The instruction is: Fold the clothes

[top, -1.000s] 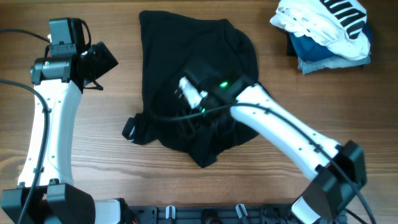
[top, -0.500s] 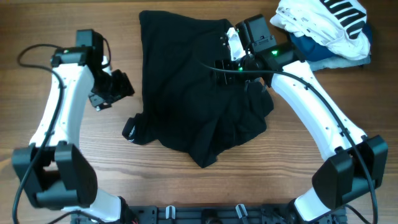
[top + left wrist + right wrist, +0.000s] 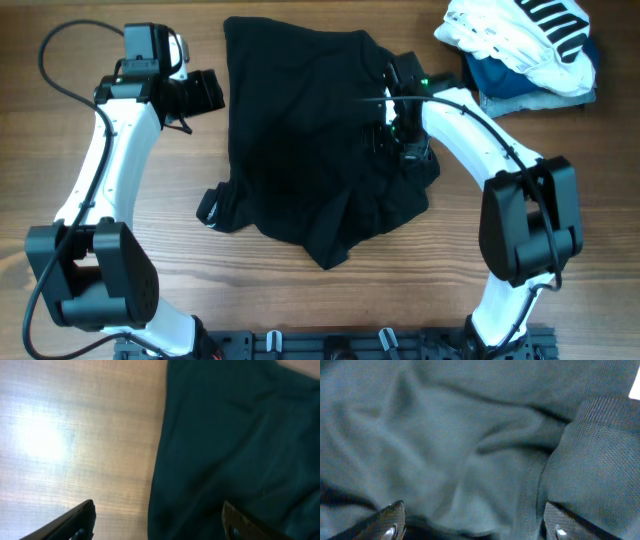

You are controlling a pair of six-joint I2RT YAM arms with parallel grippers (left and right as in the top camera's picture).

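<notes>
The clothes, one large black garment [image 3: 300,150], lie crumpled in the middle of the table, with a small white mark at the lower left corner [image 3: 210,222]. My left gripper [image 3: 205,92] is open and empty beside the garment's upper left edge. In the left wrist view its fingers [image 3: 157,522] straddle the garment's edge [image 3: 240,435]. My right gripper [image 3: 395,135] is over the garment's right side. In the right wrist view its fingers [image 3: 472,527] are open just above wrinkled fabric [image 3: 445,445]. A thick folded hem [image 3: 600,460] lies by the right finger.
A white garment with black stripes [image 3: 530,40] lies on a blue folded garment [image 3: 500,90] at the back right corner. Bare wooden table [image 3: 140,200] shows left of the black garment and also in the left wrist view [image 3: 75,435].
My left gripper has moved down and right to the garment's upper left edge. My right gripper went from the garment's middle to its upper right, then down onto its right side.
</notes>
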